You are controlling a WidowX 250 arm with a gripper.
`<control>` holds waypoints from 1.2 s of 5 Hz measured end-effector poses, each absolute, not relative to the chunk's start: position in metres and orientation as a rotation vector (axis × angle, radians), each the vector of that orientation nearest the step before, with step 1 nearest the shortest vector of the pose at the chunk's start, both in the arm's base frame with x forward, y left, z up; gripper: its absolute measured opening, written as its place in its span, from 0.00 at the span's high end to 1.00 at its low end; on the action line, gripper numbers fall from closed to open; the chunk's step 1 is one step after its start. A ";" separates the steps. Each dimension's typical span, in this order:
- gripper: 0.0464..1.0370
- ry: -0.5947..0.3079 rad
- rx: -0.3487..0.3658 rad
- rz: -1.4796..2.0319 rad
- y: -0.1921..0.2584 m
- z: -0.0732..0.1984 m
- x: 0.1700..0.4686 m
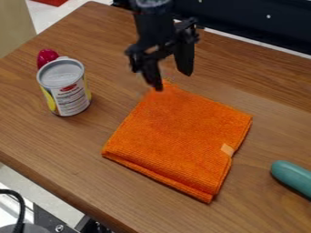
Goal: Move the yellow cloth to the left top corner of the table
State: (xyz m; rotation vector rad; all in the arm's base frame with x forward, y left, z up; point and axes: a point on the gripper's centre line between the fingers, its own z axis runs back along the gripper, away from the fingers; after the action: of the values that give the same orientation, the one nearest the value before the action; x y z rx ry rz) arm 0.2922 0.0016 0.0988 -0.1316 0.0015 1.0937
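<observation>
Black cable (22, 211) curves at the lower left of your view, past the edge of the desk (72, 159). Orange and folded, the cloth (176, 136) lies mid-desk, below your pincer (173, 82), whose two fingers stand apart. One fingertip overlaps the cloth's far corner in your view; you cannot tell whether they touch. To the left, note the upright can (70, 98), a red object (46, 58) just behind it; at right, a teal object (294, 177), partly out of view.
</observation>
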 end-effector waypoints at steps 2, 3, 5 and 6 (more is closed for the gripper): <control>0.86 -0.080 -0.016 0.667 -0.016 0.093 0.283; 0.99 -0.090 0.014 0.500 -0.014 0.093 0.283; 0.99 -0.058 -0.027 0.458 -0.018 0.071 0.272; 0.99 -0.043 -0.052 0.473 -0.020 0.059 0.269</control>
State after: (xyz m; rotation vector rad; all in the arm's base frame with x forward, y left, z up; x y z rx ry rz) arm 0.2685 -0.0204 0.0586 -0.0524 -0.0431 0.4729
